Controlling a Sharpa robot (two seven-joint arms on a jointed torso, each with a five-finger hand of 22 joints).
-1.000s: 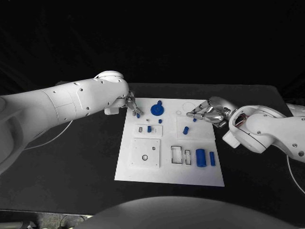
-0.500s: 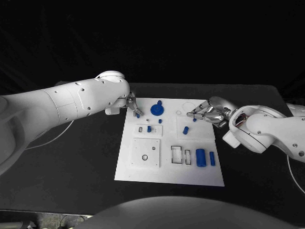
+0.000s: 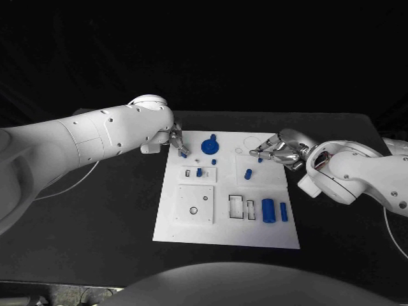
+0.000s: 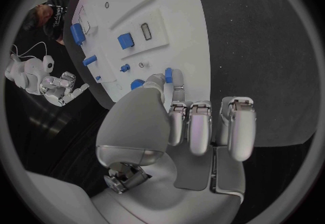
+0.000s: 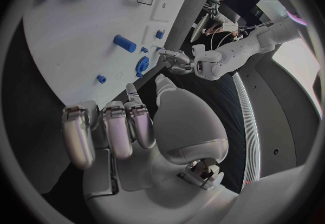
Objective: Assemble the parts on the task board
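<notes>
I have the flat white rectangular task board [image 3: 224, 223] lying on the black table [image 3: 94, 223], with both hands at its far end. My left hand [image 3: 176, 141] sits at the board's far left corner; from the wrist camera I see a small blue peg [image 4: 168, 75] pinched between its thumb and a fingertip, so it is gripping that part, the other fingers [image 4: 202, 126] held together and curled slightly over the board's edge. Just beyond that hand toward the board's middle stands the round blue disc-shaped part [image 3: 210, 146] with a tab on top. My right hand [image 3: 276, 150] hovers at the far right edge of the board, fingers curled in with fingertips pointing toward the left hand; I see nothing in them. Just nearer than that hand lies a short blue cylinder [image 3: 248, 173]. Further toward me from it, two blue cylinders [image 3: 275, 211] lie side by side next to black-outlined rectangular slots [image 3: 236, 205].
</notes>
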